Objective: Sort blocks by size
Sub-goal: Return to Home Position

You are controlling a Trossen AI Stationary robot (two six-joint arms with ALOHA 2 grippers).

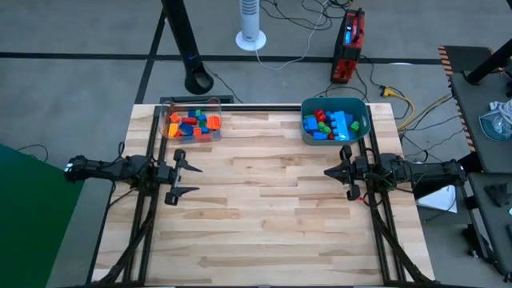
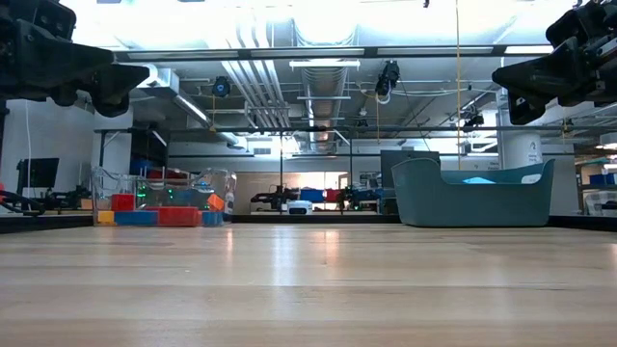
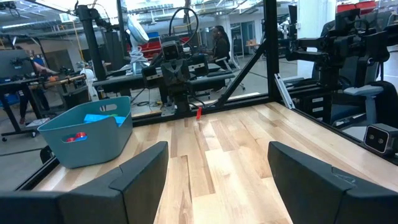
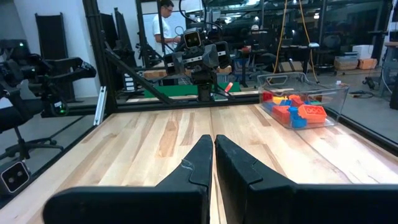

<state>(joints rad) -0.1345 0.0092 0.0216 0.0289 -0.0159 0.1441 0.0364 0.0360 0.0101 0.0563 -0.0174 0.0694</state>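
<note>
Blocks: all binned, none loose on the table [image 1: 264, 216]. One mixed red/orange/blue/yellow lot [image 1: 192, 124] sits in the clear box [image 1: 166, 110] at the table's back-left corner. The other lot, blue/red/green [image 1: 326, 125], sits in the teal tub [image 1: 365, 120] at the back-right corner. Left gripper [image 1: 197, 180] hovers near the left edge at mid-table, fingers spread, empty. Right gripper [image 1: 330, 172] hovers near the right edge opposite it, fingers pressed together, grasping nothing.

High: straight down, whole table [image 1: 264, 200] in frame | Low: tabletop level, looking across, clear box [image 2: 193, 188] left, teal tub [image 2: 472, 202] right, both along high view's top | Wrists: low, close, facing each other across the boards
</note>
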